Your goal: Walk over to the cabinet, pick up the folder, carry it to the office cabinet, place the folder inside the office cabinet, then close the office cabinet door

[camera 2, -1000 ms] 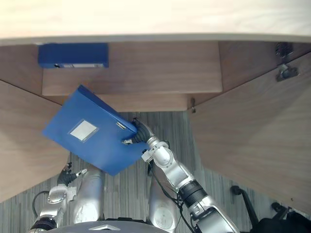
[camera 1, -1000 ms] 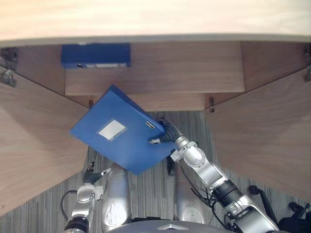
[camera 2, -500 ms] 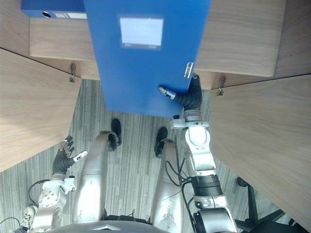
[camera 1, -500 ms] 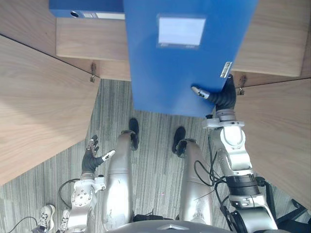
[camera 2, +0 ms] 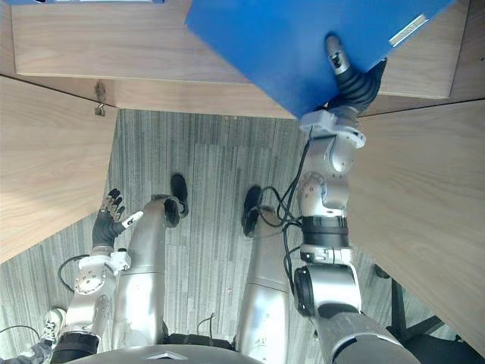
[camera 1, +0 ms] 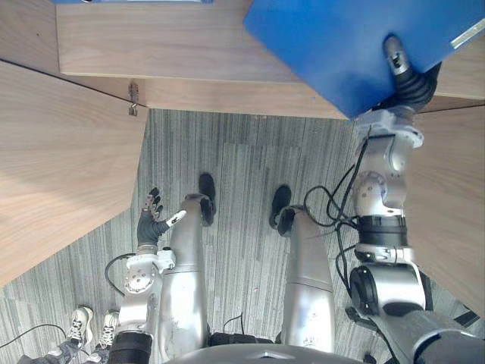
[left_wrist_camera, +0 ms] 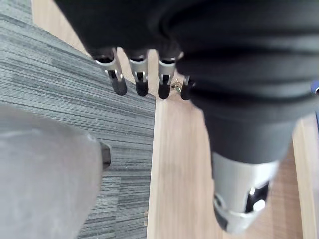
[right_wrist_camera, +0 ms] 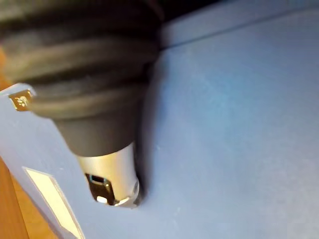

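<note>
Upper right, right hand (camera 1: 407,78) grips the blue folder (camera 1: 326,45), not yet shelved; cabinet doors (camera 1: 61,167) open; left hand (camera 1: 151,224) relaxed, lower left.

Grey striped carpet (camera 1: 242,189); a person's white shoes (camera 1: 78,327) on it, lower left

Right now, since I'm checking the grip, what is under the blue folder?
The right hand clamps the folder by its edge, thumb on top. Its fingers underneath are covered.

blue folder (camera 1: 333,45), grey striped carpet (camera 1: 242,174)
</note>
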Motion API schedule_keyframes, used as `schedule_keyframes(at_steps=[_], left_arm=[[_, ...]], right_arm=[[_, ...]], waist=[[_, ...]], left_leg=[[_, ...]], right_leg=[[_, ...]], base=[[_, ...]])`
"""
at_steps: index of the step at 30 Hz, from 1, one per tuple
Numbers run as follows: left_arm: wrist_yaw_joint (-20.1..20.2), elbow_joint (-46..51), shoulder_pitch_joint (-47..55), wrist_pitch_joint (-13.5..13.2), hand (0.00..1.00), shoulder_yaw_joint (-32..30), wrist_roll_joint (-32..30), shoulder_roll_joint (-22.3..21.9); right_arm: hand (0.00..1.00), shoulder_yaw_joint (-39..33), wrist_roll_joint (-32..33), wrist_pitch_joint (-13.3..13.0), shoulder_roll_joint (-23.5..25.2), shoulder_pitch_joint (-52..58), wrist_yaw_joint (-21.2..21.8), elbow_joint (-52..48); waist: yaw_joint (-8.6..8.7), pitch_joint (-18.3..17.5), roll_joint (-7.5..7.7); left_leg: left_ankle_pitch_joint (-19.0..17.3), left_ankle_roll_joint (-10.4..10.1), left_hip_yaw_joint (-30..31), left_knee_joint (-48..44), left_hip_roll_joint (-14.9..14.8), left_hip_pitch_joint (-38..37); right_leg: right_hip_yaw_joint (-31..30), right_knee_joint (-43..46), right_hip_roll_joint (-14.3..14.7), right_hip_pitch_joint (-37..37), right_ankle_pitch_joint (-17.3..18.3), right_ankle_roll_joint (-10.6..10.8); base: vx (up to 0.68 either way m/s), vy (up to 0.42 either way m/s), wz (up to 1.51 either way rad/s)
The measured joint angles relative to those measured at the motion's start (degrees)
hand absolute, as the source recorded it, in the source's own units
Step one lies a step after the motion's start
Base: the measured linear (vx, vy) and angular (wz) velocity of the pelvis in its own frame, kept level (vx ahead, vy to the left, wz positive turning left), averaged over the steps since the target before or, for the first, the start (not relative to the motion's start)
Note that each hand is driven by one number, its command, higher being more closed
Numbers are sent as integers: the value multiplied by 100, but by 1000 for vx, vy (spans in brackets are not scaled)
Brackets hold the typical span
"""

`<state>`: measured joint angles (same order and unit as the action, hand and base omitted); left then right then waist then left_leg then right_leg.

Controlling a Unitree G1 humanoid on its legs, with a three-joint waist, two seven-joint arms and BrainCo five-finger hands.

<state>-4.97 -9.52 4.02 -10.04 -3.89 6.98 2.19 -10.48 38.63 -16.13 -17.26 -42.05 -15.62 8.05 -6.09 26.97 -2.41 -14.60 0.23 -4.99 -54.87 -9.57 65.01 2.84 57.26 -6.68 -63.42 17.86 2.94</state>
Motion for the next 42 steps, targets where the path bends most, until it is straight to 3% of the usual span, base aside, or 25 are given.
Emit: schedule_keyframes(at_steps=[14, 24, 33, 34, 42], left_arm=[[-294, -559, -327, 38, 0, 177, 205, 4], [-528, -899, -587, 70, 0, 191, 309, 4], [-689, -986, -674, 85, 0, 303, 416, -6], [-693, -1001, -674, 86, 0, 323, 416, -11], [-726, -897, -673, 89, 0, 521, 419, -46]], right_arm=[[100, -147, 1350, 13, 83, -1355, -469, 1688], [100, -149, 1793, 36, 86, -2246, -855, 2336], [100, -142, 2030, 31, 81, -2719, -887, 2937], [0, -141, 2070, 21, 82, -2724, -892, 2968], [0, -95, 2241, -5, 81, -2852, -1049, 3141]], waist=[[-17, -27, -12], [-39, -79, -56], [-45, -187, -58], [-54, -225, -57], [-141, -370, -62]], left_leg=[[256, -129, 216, 264, 22, -2], [549, -211, 341, 681, 59, 9], [740, -273, 404, 956, 66, 18], [745, -278, 404, 965, 67, 32], [757, -285, 497, 794, 54, 219]], right_leg=[[260, -104, -1, 64, -52, -150], [454, -365, -2, 71, -167, -284], [575, -508, 2, 46, -247, -367], [575, -510, 2, 31, -250, -371], [643, -401, 13, -102, -236, -394]], base=[[-27, -64, 6], [-19, -39, 7], [-13, -12, 3], [0, 0, 0], [-2, 1, 0]])
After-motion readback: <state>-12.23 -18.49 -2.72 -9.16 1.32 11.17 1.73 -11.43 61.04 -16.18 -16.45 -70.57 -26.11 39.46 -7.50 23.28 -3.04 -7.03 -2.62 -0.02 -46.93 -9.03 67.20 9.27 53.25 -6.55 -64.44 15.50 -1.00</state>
